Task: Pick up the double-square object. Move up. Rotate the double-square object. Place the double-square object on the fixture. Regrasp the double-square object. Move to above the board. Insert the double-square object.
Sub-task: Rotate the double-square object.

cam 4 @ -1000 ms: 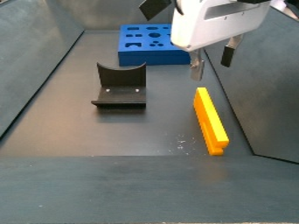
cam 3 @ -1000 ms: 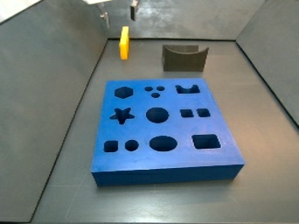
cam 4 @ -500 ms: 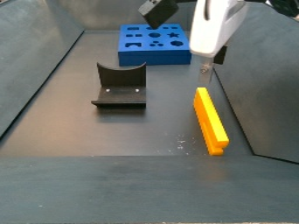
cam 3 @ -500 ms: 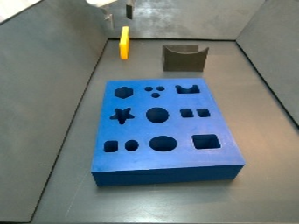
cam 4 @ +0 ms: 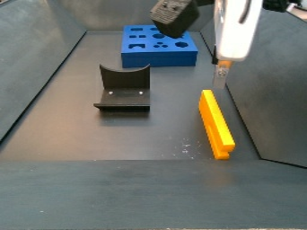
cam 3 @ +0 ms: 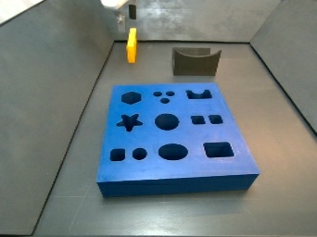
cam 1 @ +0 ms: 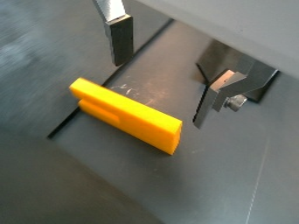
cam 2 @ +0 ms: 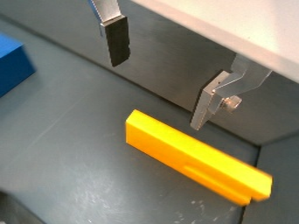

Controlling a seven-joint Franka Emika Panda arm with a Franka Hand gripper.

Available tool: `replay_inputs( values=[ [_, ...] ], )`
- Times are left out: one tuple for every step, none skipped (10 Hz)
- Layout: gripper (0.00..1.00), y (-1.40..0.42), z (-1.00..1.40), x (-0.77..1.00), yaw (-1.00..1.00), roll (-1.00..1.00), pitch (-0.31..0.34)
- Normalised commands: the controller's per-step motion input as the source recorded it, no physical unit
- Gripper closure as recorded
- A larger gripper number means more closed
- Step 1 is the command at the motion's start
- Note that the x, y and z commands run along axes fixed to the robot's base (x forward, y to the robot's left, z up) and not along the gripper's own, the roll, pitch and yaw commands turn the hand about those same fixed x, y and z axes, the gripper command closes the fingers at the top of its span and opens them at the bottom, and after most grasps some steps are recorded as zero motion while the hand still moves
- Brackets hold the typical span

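The double-square object, a long yellow-orange piece, lies on the dark floor next to a side wall in both side views [cam 3: 133, 44] [cam 4: 216, 123]. My gripper [cam 4: 221, 65] hangs above its far end, only its lower part in view [cam 3: 129, 9]. In both wrist views the gripper [cam 1: 163, 74] [cam 2: 162, 77] is open and empty, with the piece [cam 1: 126, 114] [cam 2: 193, 157] below and off to one side of the gap. The fixture [cam 3: 195, 61] [cam 4: 124, 90] stands on the floor apart from it. The blue board [cam 3: 176, 139] [cam 4: 159, 47] lies flat with several cut-outs.
Grey walls enclose the floor on several sides; the yellow piece lies close to one wall [cam 4: 270, 99]. A corner of the board [cam 2: 12, 66] shows in a wrist view.
The gripper has turned about its vertical axis above the yellow piece. The piece, fixture and board have not moved.
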Motion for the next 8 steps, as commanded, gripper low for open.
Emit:
replay_inputs(
  values=[
    [0.0,0.0,-0.03,0.05,1.0,0.0,-0.011],
    [0.0,0.0,-0.03,0.05,1.0,0.0,-0.012],
    [0.0,0.0,-0.03,0.05,1.0,0.0,-0.012],
    [0.0,0.0,-0.03,0.05,1.0,0.0,-0.013],
    [0.0,0.0,-0.03,0.05,1.0,0.0,-0.014],
    [0.0,0.0,-0.03,0.05,1.0,0.0,-0.014],
    [0.0,0.0,-0.03,0.05,1.0,0.0,-0.015],
    [0.0,0.0,-0.03,0.05,1.0,0.0,-0.016]
  ],
)
